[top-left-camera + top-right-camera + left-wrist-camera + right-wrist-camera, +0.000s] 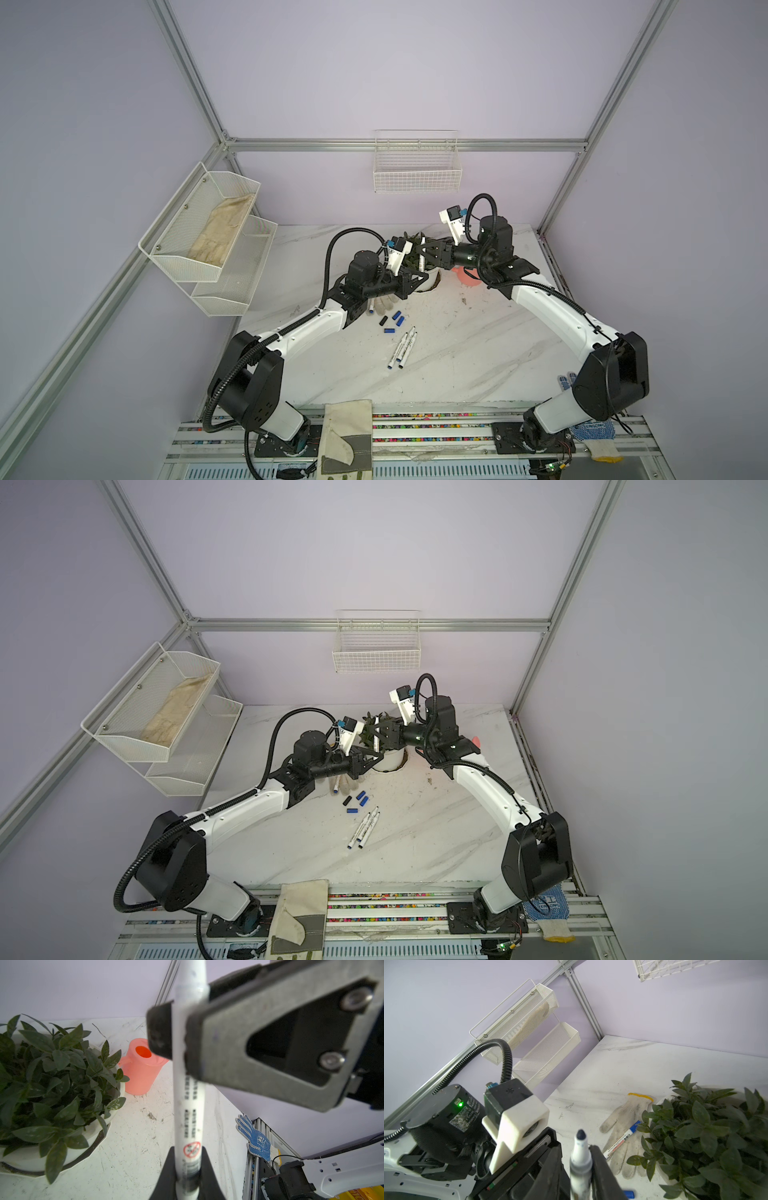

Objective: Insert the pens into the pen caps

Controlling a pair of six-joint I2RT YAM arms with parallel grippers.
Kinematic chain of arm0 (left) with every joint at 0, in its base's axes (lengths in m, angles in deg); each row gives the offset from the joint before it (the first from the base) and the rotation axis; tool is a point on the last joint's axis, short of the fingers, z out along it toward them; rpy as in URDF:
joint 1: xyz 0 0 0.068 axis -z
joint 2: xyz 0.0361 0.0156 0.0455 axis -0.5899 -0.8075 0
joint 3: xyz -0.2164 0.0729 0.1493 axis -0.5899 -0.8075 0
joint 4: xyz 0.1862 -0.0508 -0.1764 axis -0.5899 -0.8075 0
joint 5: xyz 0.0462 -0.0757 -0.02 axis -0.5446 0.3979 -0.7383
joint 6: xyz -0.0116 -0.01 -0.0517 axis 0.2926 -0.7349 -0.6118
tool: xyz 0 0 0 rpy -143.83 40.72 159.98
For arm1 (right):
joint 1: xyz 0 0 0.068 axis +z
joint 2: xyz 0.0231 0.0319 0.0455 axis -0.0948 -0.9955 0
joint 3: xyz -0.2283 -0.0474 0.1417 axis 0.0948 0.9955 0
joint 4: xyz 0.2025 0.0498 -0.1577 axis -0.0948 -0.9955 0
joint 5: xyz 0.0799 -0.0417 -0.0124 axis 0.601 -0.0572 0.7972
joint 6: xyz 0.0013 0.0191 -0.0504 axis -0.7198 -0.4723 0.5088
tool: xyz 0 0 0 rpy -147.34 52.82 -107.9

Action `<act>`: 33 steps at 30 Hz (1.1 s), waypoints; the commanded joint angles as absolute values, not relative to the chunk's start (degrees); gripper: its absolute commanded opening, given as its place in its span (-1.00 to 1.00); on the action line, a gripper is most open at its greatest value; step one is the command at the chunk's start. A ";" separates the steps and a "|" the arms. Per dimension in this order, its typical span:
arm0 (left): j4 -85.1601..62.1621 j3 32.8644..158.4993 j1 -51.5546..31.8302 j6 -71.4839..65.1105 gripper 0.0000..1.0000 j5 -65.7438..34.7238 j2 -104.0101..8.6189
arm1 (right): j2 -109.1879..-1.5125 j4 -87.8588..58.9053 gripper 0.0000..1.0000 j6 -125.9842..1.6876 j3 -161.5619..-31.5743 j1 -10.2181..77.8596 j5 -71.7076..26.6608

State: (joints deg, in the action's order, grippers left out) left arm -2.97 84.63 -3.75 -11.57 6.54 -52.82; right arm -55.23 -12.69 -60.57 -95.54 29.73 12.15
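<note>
**Held pen.** The held pen point(188, 1118) stands roughly upright above the counter point(457, 365), at the near left edge of the potted plant point(52, 1076). The right wrist view shows its dark tip uncovered.

**Left fingers.** The left fingers point(208, 1174) are closed tight on the lower, barcode end of the held pen.

**Right fingers.** The right fingers point(159, 1032) are closing on the same pen higher up the barrel, with one pad on each side. The pen's tip stands out past them. The two sets of fingers are at separate places along the barrel and do not touch each other.

**Other pens.**
- Three pens point(398, 347) lie close together and nearly parallel on the counter, nearer than both sets of fingers and about mid-width.
- A fourth pen point(620, 1145) lies across a white work glove point(623, 1118), just left of the plant's pot.

**Caps.** Four caps lie loose on the counter between the white work glove and the three pens.
- The blue pair point(396, 314) lies side by side, farthest from the three pens.
- The black cap point(383, 321) lies just left of the blue pair.
- The single blue cap point(389, 331) lies nearest the three pens.

**Surroundings.** A pink watering can point(141, 1072) stands on the counter just right of the potted plant. A blue dotted glove point(257, 1138) lies at the near right, on the rail.
</note>
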 commanded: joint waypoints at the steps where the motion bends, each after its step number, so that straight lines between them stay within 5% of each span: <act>1: -1.76 82.56 -3.48 -10.49 -1.00 6.17 -50.04 | -55.19 -9.81 -0.74 -61.45 -96.45 29.79 13.50; 5: -0.34 82.42 -3.46 -10.87 -1.00 5.70 -49.25 | -54.67 -9.09 -0.95 -61.52 -95.38 29.78 13.93; 8: 0.87 82.88 -3.54 -11.49 -0.40 5.63 -48.55 | -54.48 -9.04 -1.00 -61.40 -95.08 29.78 14.40; 11: -0.07 84.48 -3.72 -10.89 -0.13 5.11 -48.29 | -54.39 -8.95 -1.00 -61.34 -94.65 29.74 14.57; 33: -1.31 90.34 -5.29 -9.60 -0.19 4.39 -52.87 | -53.99 -7.50 -1.00 -61.67 -93.34 29.83 17.46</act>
State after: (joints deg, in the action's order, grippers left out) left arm -3.27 84.72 -4.67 -9.98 4.88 -52.66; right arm -55.23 -9.92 -60.92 -93.99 29.60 15.48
